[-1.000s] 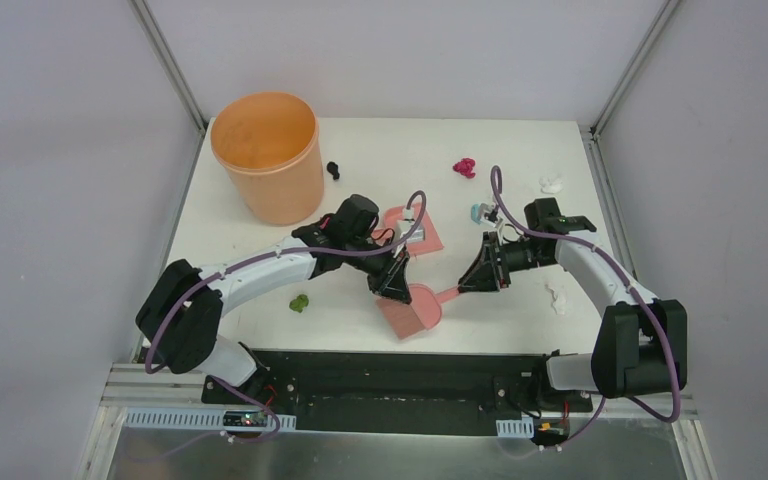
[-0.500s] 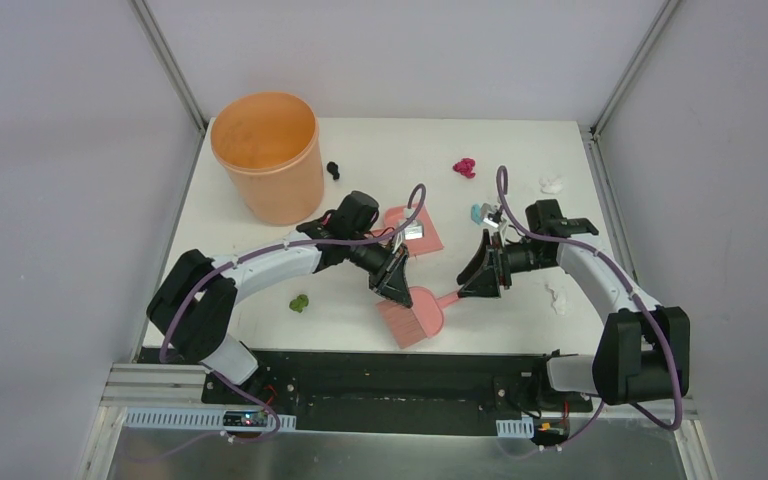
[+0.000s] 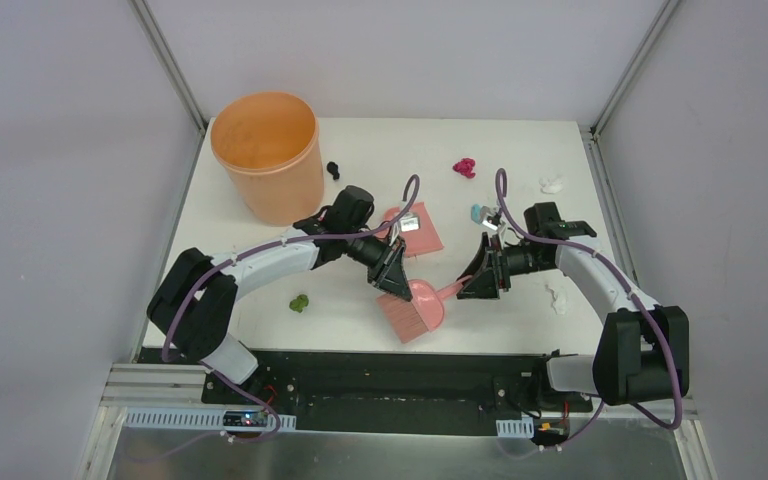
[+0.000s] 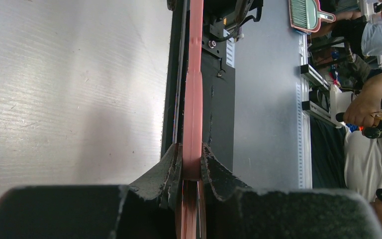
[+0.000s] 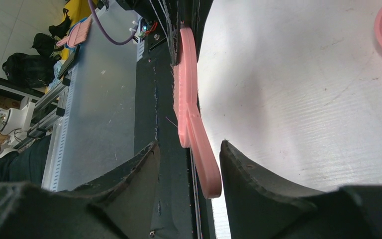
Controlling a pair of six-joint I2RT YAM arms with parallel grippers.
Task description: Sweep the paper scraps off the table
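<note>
The pink hand brush [image 3: 415,308] is held up above the table near the table's [image 3: 380,150] front edge, its handle pointing right. My left gripper [image 3: 396,279] is shut on the brush's head; the left wrist view shows the jaws [image 4: 191,149] pinching the brush [image 4: 194,99] edge-on. My right gripper [image 3: 474,284] is open, with the handle's end [image 5: 205,167] between its jaws [image 5: 186,144], untouched. Paper scraps lie scattered: black [image 3: 333,170], magenta [image 3: 465,167], teal [image 3: 478,212], white [image 3: 552,184], white [image 3: 558,298], olive green [image 3: 300,302].
A tall orange bucket [image 3: 270,155] stands at the back left. The pink dustpan [image 3: 418,230] lies mid-table just behind my left gripper. The black frame [image 3: 380,365] edges the table's near side, close under the brush.
My left arm has risen a little and the brush head has come up with it. My right gripper has edged left around the handle's end.
</note>
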